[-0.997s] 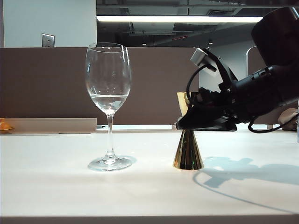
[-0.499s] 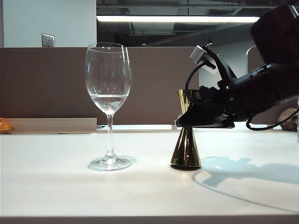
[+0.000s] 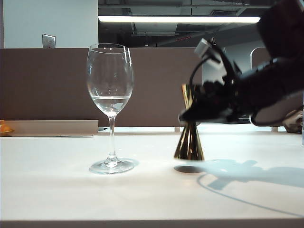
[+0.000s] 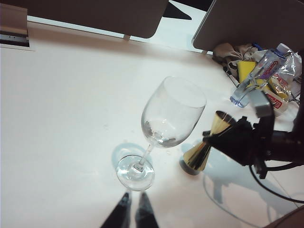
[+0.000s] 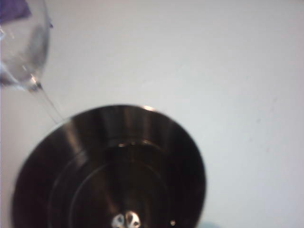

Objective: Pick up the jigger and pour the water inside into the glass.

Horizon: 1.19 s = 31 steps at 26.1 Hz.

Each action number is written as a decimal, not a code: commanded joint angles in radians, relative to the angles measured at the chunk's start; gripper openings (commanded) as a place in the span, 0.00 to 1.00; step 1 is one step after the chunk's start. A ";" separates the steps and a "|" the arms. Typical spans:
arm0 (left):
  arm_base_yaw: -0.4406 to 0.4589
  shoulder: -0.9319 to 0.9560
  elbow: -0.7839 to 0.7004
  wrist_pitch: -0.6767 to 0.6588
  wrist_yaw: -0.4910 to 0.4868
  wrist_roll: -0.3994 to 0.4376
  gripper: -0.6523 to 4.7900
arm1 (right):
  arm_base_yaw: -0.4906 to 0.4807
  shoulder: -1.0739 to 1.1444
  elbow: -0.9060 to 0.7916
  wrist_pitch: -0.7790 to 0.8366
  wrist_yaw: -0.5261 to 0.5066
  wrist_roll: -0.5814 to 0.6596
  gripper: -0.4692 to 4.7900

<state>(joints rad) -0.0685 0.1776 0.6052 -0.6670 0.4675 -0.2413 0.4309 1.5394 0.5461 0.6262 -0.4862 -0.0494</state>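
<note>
beside the glass (image 3: 110, 107), right gripper (image 3: 190, 116) clamps lifted jigger (image 3: 189, 145); left gripper (image 4: 132, 216) closed.

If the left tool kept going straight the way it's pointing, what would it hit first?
Most likely the glass: in the left wrist view the left tool, fingertips nearly together, points at its foot. Depth is unclear, so it might meet the table short of it.

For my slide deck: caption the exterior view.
Right gripper lifts the shiny gold hourglass jigger off the white table beside the clear stemmed wine glass.
</note>
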 commanded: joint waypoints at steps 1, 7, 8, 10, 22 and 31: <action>0.001 0.000 0.004 0.010 -0.003 0.002 0.17 | 0.002 -0.064 0.014 -0.022 -0.002 0.000 0.10; 0.001 0.000 0.004 0.010 -0.003 0.003 0.17 | 0.002 -0.155 0.102 -0.242 0.017 -0.023 0.09; 0.001 0.000 0.004 0.010 -0.003 0.005 0.17 | 0.002 -0.169 0.122 -0.278 0.017 -0.035 0.09; 0.001 0.000 0.004 0.010 -0.003 0.005 0.17 | 0.002 -0.185 0.162 -0.334 0.017 -0.043 0.09; 0.001 0.000 0.004 0.018 -0.016 0.051 0.17 | 0.002 -0.193 0.545 -0.775 0.084 -0.168 0.09; 0.001 0.000 0.003 0.036 -0.027 0.078 0.17 | 0.037 -0.158 0.629 -0.824 0.134 -0.167 0.09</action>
<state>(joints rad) -0.0685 0.1776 0.6052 -0.6498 0.4446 -0.1722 0.4576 1.3743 1.1625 -0.2016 -0.3550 -0.2153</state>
